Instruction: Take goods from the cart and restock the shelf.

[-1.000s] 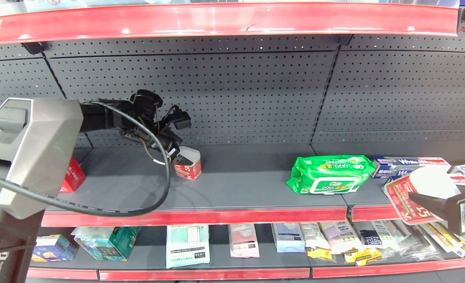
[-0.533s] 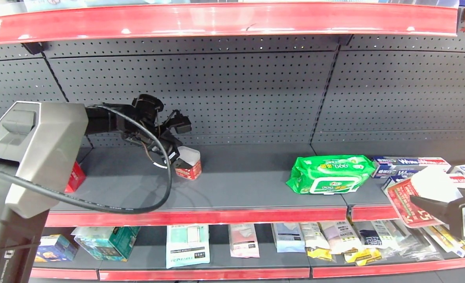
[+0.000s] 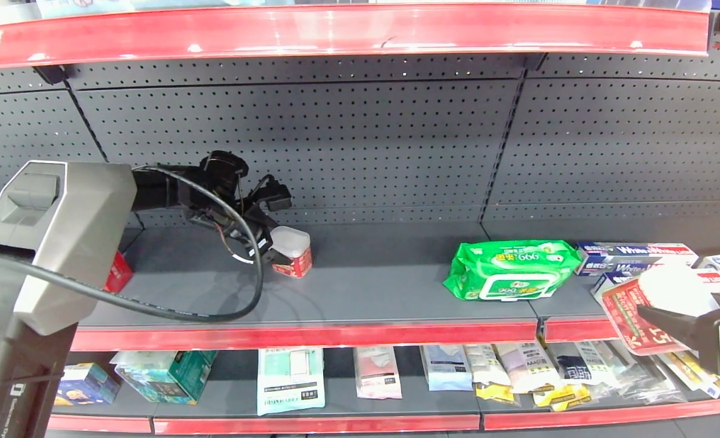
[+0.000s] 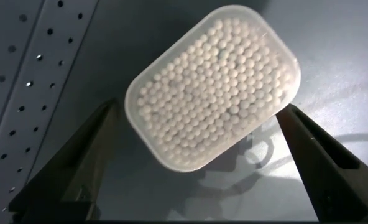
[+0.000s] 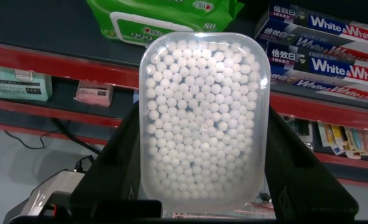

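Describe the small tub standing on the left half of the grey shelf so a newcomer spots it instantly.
Find the grey middle shelf with the red front edge and look along its left half, far from the green wipes pack. At the open left end effector stands a small upright tub. Its rounded frosted top over a red label sets it apart from the flat green pack.

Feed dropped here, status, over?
Left gripper open, straddling swab box upright on shelf. Right gripper shut on second swab box. Green wipes pack well aside.
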### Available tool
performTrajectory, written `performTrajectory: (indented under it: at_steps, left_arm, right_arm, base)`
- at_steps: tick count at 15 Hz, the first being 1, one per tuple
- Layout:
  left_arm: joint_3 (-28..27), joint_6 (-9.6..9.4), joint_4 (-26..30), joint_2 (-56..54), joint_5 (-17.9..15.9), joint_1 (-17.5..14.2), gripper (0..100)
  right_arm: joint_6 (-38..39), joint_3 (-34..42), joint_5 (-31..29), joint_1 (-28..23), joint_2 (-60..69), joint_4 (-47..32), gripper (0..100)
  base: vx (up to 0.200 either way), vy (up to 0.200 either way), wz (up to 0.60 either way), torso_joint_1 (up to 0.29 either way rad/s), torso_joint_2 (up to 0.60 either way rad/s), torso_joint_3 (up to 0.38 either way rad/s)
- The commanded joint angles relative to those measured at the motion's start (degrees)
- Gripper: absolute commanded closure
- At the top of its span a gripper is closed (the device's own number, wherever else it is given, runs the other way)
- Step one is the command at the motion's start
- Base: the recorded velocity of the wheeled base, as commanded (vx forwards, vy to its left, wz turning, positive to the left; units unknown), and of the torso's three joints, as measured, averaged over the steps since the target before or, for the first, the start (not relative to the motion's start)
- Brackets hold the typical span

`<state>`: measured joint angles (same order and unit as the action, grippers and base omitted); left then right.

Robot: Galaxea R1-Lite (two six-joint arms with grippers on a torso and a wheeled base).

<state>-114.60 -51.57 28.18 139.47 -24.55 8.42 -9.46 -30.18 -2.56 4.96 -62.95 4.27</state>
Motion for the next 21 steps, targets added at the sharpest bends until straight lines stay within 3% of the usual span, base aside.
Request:
performTrajectory:
  at_steps: [1, 6, 14, 19, 21]
  left_arm:
    - [0.01, 0.41, 0.12, 0.19, -0.41, 0.28, 0]
    - [0.01, 0.50, 1.43, -0.43, -0.41, 0.54, 0]
    - [0.01, 0.50, 9.34, -2.89, 0.12, 0.37, 0]
    - [0.01, 0.77, 1.61, -0.34, -0.15, 0.01, 0]
    - [0.01, 0.77, 1.70, -0.17, -0.23, 0.45, 0]
  right_arm:
    - [-0.03, 0.04, -0.08, 0.05, 0.11, 0.04, 100]
    - [-0.03, -0.14, -0.08, 0.05, 0.11, 0.04, 100]
    - [-0.03, 0.04, -0.08, 0.05, 0.29, 0.04, 100]
    - [-0.03, 0.56, -0.08, 0.14, 0.46, 0.04, 100]
    - [-0.03, 0.56, -0.08, 0.22, 0.46, 0.04, 100]
  base:
    - [0.000, 0.000, 0.00, 0.000, 0.00, 0.000]
    - [0.000, 0.000, 0.00, 0.000, 0.00, 0.000]
    - [0.000, 0.000, 0.00, 0.000, 0.00, 0.000]
    - [0.000, 0.000, 0.00, 0.000, 0.00, 0.000]
    - [0.000, 0.000, 0.00, 0.000, 0.00, 0.000]
